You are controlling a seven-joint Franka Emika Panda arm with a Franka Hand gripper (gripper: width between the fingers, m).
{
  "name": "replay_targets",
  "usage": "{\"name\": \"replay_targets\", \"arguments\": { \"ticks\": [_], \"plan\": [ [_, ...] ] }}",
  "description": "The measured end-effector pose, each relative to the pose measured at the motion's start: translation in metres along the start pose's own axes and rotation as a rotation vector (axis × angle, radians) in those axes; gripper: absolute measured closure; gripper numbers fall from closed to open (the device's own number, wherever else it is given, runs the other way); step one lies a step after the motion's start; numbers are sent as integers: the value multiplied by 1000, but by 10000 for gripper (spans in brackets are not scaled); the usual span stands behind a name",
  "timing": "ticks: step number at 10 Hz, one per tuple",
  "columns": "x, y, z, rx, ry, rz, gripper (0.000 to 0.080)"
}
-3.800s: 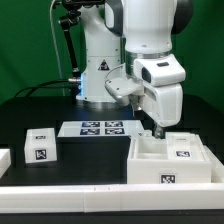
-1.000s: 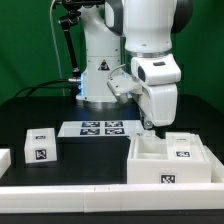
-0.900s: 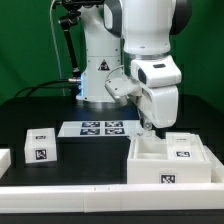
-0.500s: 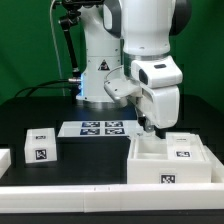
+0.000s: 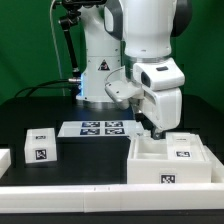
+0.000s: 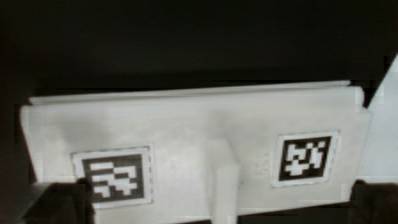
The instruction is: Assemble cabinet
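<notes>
My gripper (image 5: 152,127) hovers just over the far edge of the cabinet (image 5: 145,166), at the exterior view's right. Its jaws are wide open. I judge I'm lining up a grasp; next, a straight, careful descent.

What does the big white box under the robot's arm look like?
The cabinet is a big white box, plastic-looking, open on top, with inner walls splitting it into compartments. Black-and-white square tags show on its front and on a raised part at the exterior view's right. It sits flat on the black table. The gripper hangs over its back edge; whether they touch, I cannot tell.
</notes>
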State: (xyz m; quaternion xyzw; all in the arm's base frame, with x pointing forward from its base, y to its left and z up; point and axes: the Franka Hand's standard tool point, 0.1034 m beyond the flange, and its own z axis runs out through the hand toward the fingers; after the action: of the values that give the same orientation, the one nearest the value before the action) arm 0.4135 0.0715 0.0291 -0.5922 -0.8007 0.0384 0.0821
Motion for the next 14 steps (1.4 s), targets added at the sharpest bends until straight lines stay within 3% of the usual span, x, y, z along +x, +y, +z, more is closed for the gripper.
{"name": "replay_targets", "arguments": {
  "ticks": [1, 5, 6, 7, 8, 9, 10, 11, 12, 13, 14],
  "plan": [
    [0, -2, 4, 7, 4, 2, 14],
    [0, 1, 6, -8, 8, 22, 2],
    [0, 2, 6, -11, 8, 23, 3],
    [0, 2, 6, -11, 8, 23, 87],
    [0, 2, 6, -11, 8, 24, 87],
    [0, 2, 6, -12, 9, 25, 286],
    [-1, 2, 6, -12, 9, 27, 422],
    [-2, 2, 6, -12, 9, 28, 422],
    [-2, 2, 6, -12, 9, 28, 623],
    [-2, 2, 6, -12, 9, 28, 736],
    [-2, 2, 6, -13, 9, 28, 736]
  ]
}}
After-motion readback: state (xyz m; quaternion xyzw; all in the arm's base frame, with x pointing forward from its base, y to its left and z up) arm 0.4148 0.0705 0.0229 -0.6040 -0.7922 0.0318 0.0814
